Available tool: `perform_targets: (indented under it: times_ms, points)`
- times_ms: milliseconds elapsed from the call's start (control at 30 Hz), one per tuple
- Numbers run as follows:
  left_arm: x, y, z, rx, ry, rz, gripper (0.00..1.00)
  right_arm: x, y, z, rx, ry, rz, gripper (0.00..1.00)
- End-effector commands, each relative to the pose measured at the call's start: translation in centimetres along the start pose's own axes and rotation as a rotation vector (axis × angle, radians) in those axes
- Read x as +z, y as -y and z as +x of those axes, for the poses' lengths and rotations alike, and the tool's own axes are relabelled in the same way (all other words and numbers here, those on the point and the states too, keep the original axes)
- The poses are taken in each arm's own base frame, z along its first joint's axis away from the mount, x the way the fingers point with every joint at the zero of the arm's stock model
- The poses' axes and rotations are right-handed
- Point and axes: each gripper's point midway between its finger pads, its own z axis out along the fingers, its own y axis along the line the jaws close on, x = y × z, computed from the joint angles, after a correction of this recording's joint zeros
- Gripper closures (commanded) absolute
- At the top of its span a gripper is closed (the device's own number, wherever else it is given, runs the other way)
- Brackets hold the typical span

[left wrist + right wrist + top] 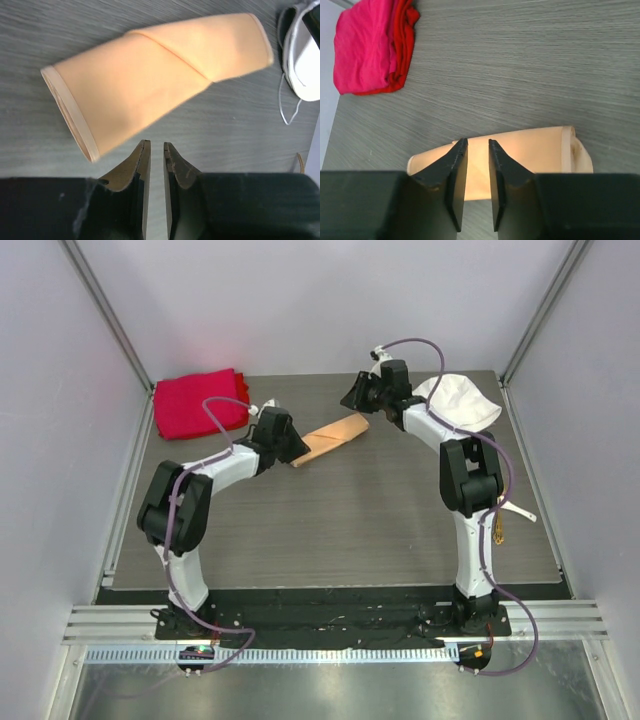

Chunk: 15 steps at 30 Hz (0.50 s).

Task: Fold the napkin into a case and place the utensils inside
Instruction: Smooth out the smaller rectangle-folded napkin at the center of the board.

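the narrow, flat case of shiny peach-tan satin (332,439) lies slantwise just above the centre of the top view, on the grey wood-grain table (350,520). in the left wrist view one end of it is wider and hemmed, and a diagonal fold crosses its face.

the left gripper (293,450) sits at the case's lower-left end. in its own view its two black fingers (142,160) are drawn nearly together. the thin slit between them shows only table, their tips are just beside the cloth's edge, and they hold nothing. the right gripper (358,405) is at the case's upper-right end. its fingers (455,165) likewise stand almost closed over the satin, and whether they touch it cannot be told.

a small white spoon-like utensil (520,512) lies well apart from the case, near the right edge of the table, to the right of the right arm. a soft white bucket hat (462,400) rests at the upper right, and a thick folded red cloth (198,405) at the upper left.
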Motion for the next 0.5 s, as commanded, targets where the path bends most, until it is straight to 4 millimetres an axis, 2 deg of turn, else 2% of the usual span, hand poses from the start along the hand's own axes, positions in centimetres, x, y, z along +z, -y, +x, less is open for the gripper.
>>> perform_targets:
  times_ms: [0,33,100,133,167,233,267,300,333,400,467]
  points:
    - [2.5,1.1,-2.0,-0.045,-0.013,0.109,0.81,2.0,0.3,2.0,0.003,-0.095,-0.111,0.78]
    - [2.9,1.5,-2.2,-0.036,-0.02,0.129,0.81,2.2,0.6,2.1,0.02,-0.097,-0.117,0.82]
    - [4.2,-0.3,-1.4,-0.039,-0.055,0.082,0.83,2.6,1.5,2.6,0.042,-0.095,-0.126,0.86]
    - [4.4,-0.5,-1.3,-0.044,-0.066,0.082,0.83,2.4,2.2,2.6,0.056,-0.091,-0.123,0.88]
    - [4.6,-1.1,-1.0,-0.047,-0.072,0.073,0.83,2.3,3.0,3.9,0.082,-0.108,-0.115,0.88]
    - [5.3,-2.3,-0.3,-0.032,-0.094,0.039,0.83,2.0,3.2,4.2,0.079,-0.094,-0.128,0.89]
    - [5.4,-3.1,-0.2,-0.004,-0.105,0.006,0.83,1.9,3.9,5.7,0.095,-0.115,-0.112,0.88]
    - [6.0,-4.3,0.1,0.084,-0.138,-0.02,0.83,1.7,5.1,8.1,0.119,-0.129,-0.099,0.89]
    - [6.1,-4.3,-0.3,0.11,-0.143,-0.018,0.83,1.8,5.1,8.0,0.134,-0.108,-0.11,0.89]
    - [6.3,-4.6,-0.3,0.172,-0.16,-0.018,0.83,1.9,5.8,9.0,0.154,-0.118,-0.092,0.89]
    - [6.0,-4.9,-0.9,0.26,-0.171,-0.03,0.83,1.9,5.4,8.9,0.18,-0.104,-0.106,0.88]
